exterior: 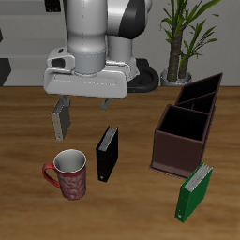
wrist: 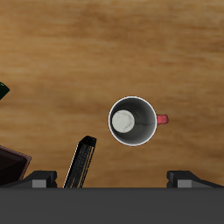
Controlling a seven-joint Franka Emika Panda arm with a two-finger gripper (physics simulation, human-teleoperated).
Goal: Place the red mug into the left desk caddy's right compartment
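Green book point(exterior: 195, 192) nearest front edge. Red mug point(exterior: 71, 174) upright beside black book point(exterior: 107, 153). Claw point(exterior: 84, 117) above, open, holding nothing. Brown box point(exterior: 181, 139) maybe empty.

A black book point(exterior: 107, 152) stands upright just below and beside the gripper; a green book point(exterior: 195, 192) stands well away; a potted plant point(exterior: 182, 37) sits behind.

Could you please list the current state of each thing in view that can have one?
red mug: upright on the table, empty, not held.
gripper: open, above the table, holding nothing.
left desk caddy: open-topped, nothing seen inside.
black book: standing upright, closed.
green book: standing, closed.
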